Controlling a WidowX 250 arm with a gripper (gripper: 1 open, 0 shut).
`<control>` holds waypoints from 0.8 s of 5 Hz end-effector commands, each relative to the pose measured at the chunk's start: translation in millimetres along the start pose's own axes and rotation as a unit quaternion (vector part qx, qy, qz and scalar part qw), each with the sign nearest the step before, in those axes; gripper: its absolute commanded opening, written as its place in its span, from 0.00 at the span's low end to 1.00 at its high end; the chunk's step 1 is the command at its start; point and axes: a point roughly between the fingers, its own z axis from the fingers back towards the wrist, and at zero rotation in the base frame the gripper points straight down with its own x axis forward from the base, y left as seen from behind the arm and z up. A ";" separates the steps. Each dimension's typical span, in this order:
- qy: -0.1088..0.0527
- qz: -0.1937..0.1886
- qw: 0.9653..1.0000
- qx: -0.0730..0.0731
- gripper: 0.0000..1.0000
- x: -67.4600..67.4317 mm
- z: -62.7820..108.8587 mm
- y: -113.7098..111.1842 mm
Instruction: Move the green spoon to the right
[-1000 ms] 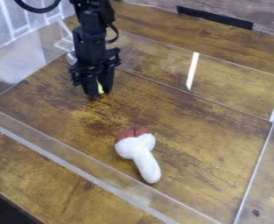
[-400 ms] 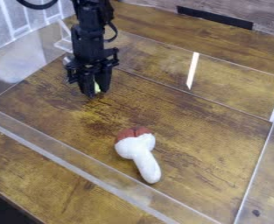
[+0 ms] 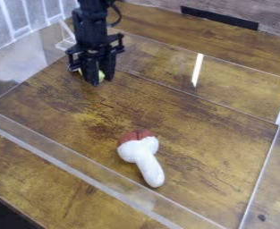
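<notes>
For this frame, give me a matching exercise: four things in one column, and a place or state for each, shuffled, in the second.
Things:
1. green spoon
2. white toy
3. pincer
4. clear barrier

Places or states:
A. lying on the wood, near the middle, reddish-brown end pointing away
B. pointing down at upper left, closed on something slim
C. runs around the wooden work area
D. held between the fingers, lifted off the wood

Pairs: 1-D, 2-A, 3-B, 4-C
</notes>
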 end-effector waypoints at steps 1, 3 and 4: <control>-0.024 -0.028 0.997 -0.072 0.00 -9.0 71.1 -10.1; -0.018 -0.056 0.994 -0.091 0.00 -32.3 103.4 -10.7; -0.018 -0.064 0.993 -0.093 0.00 -42.9 112.3 -9.4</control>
